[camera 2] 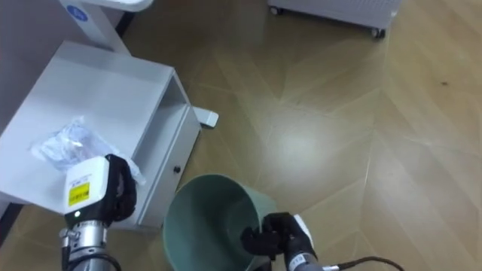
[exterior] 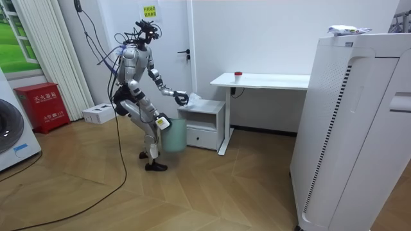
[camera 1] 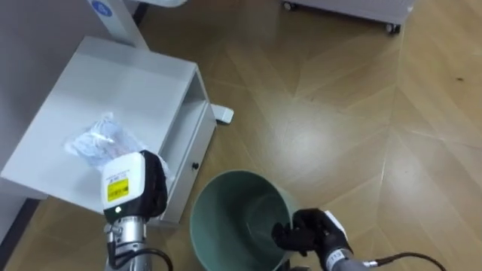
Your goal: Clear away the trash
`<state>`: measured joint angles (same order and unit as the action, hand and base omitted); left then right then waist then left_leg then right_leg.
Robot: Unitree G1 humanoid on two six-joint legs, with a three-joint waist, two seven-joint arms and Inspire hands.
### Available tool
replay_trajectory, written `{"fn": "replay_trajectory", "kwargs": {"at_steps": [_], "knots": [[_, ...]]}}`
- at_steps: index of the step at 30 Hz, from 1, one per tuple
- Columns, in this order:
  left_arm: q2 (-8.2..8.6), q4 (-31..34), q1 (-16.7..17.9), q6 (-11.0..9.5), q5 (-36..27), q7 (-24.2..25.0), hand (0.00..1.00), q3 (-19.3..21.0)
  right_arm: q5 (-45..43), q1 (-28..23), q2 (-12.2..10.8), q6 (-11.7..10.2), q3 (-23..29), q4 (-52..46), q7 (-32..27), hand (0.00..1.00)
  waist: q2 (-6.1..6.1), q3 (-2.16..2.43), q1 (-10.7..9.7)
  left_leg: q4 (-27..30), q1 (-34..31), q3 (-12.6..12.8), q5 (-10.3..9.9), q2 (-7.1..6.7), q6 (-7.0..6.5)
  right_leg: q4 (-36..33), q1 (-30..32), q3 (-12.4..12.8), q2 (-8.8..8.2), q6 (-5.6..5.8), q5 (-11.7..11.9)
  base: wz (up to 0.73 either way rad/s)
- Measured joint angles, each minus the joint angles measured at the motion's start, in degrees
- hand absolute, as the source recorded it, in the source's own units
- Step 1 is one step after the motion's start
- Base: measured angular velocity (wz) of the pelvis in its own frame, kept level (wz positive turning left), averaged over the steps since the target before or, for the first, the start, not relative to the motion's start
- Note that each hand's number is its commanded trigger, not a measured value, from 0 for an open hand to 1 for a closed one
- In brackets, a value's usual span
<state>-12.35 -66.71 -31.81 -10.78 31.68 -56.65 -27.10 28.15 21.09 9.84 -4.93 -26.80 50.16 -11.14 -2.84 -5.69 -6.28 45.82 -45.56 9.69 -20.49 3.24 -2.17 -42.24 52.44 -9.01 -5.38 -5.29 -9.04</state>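
A crumpled clear plastic wrapper (camera 1: 98, 140) is held over the top of the low white cabinet (camera 1: 143, 83). My left hand (camera 1: 153, 184) is shut on the wrapper, its back toward me and a yellow label on the wrist. My right hand (camera 1: 310, 230) is shut on the right rim of a round green bin (camera 1: 233, 218), held beside the cabinet's front. In the room view I stand facing the cabinet (exterior: 204, 122), left hand (exterior: 182, 98) reaching over its top and the bin (exterior: 172, 135) at thigh height.
The cabinet's drawer front (camera 1: 197, 143) faces the bin. A white desk (exterior: 257, 81) with a small red thing (exterior: 238, 75) stands over the cabinet, its leg's foot (camera 1: 223, 114) on the wooden floor. A tall white appliance (exterior: 359, 128) fills the room view's right.
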Motion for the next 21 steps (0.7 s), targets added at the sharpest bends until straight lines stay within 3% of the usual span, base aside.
{"fn": "replay_trajectory", "kwargs": {"at_steps": [1, 7, 10, 12, 21], "knots": [[-0.14, 1.1, 0.8, -0.4, 0.0, -1.1, 1.0, 0.0, -0.5, -0.4, 0.4, -0.1, 0.6, -0.1, -0.6, 1.0, 0.08, 0.43, -0.1, -0.5, 0.6, 0.0, 0.0, 0.04, 0.0, 0.8, -0.7, 0.1, 0.36, 0.19, 0.2, -0.1], [-0.3, 6.5, 3.2, -0.9, 0.6, -3.2, 1.0, 0.1, -2.2, -1.4, 2.1, -0.1, 3.5, -1.5, -3.2, 1.0, 0.36, 0.73, 0.6, -1.5, 3.2, 0.7, 0.0, 0.54, -0.03, 2.7, -3.5, 0.7, 1.2, 0.79, 1.0, -0.1], [-0.6, 9.6, 4.8, -1.3, 0.5, -3.2, 1.0, 0.2, -2.2, -1.9, 2.1, -0.4, 3.9, -1.5, -4.4, 1.0, 0.74, 1.3, 0.7, -1.8, 4.5, 1.0, 0.1, 0.8, -0.16, 3.6, -4.7, 1.0, 1.23, 1.05, 1.4, -0.06], [-0.85, 12.7, 6.3, -2.6, 0.5, -3.2, 1.0, 0.2, -2.2, -2.3, 2.1, -0.6, 4.1, -1.5, -5.0, 1.0, 0.94, 1.63, 1.1, -2.2, 5.5, 1.1, 0.3, 0.82, -0.52, 4.1, -5.8, 1.0, 1.2, 1.16, 1.8, 0.0], [-0.99, 19.6, 9.8, -4.7, -0.7, 0.3, 1.0, 1.6, -1.9, -3.8, 2.3, -2.0, 8.0, -1.3, -4.2, 1.0, 0.75, 1.86, 2.2, -2.9, 7.7, 1.2, 0.6, 0.99, -1.06, 5.8, -8.6, 0.9, 1.37, 1.37, 3.0, 0.0]]}}
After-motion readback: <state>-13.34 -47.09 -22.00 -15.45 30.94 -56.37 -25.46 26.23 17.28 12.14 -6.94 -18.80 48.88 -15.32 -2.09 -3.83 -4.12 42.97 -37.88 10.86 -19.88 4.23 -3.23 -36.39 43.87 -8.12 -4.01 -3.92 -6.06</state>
